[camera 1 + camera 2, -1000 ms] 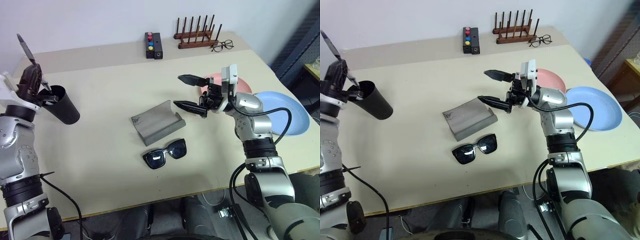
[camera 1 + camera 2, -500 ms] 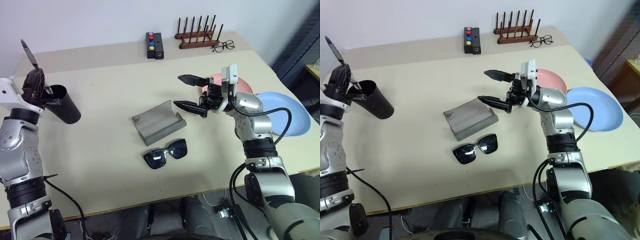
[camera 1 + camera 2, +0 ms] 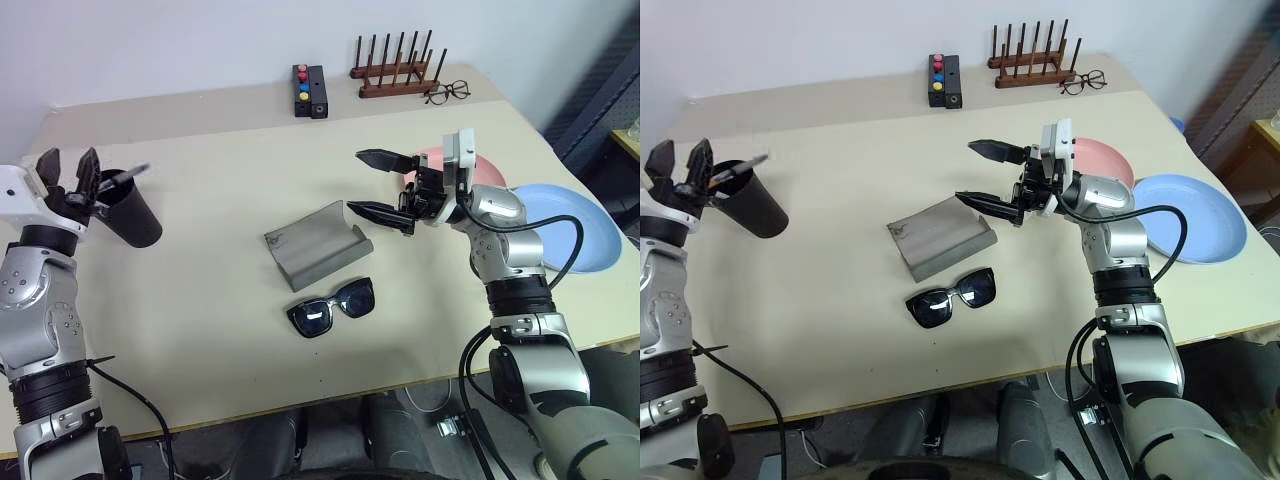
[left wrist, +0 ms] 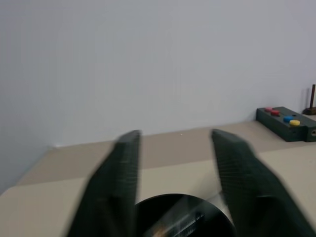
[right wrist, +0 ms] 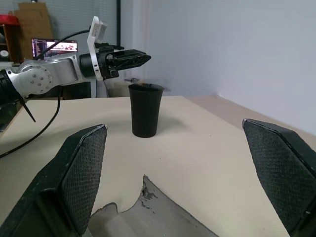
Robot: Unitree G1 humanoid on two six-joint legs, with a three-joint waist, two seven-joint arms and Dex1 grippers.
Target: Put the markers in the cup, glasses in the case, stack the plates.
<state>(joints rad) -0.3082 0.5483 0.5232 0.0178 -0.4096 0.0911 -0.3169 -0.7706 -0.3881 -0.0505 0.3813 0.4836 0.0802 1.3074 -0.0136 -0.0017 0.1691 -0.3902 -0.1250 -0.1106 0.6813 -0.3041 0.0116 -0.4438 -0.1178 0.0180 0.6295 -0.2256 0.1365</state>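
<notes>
Change: since a second ago the left gripper [image 3: 68, 166] had spread its two black fingers, which were pinched shut on a marker raised above the cup; that marker [image 3: 122, 176] now lay in the cup's mouth.

Left eye view, cup: the black cup [image 3: 130, 210] stood at the table's far left, wide rim up, leaning toward the left gripper just beside it.
Left eye view, marker: its long axis ran nearly level across the rim, dark grey end poking out away from the gripper.
Left eye view, right gripper: the right gripper [image 3: 382, 186] hung over the table's middle, fingers wide apart, pinching nothing, pointing toward the robot's left.
Left eye view, case: the grey case [image 3: 316, 246] lay open just below it, long axis slanting from near-left to far-right.
Left eye view, sunglasses: the black sunglasses [image 3: 331, 308] lay just nearer than the case, apart from it, on the same slant, lenses up.
Left eye view, plates: the pink plate [image 3: 487, 171] sat behind the right arm; the blue plate [image 3: 573, 228] lay beside it, unstacked.

Right eye view: same layout; whether there was a second marker could not be made out.

Left wrist view: blurred fingers [image 4: 116, 182] stood parted over the cup's round mouth, the marker a streak inside.

Right wrist view: beyond the open case's lid edge [image 5: 148, 210] the cup stood upright with the left gripper above its rim.
</notes>
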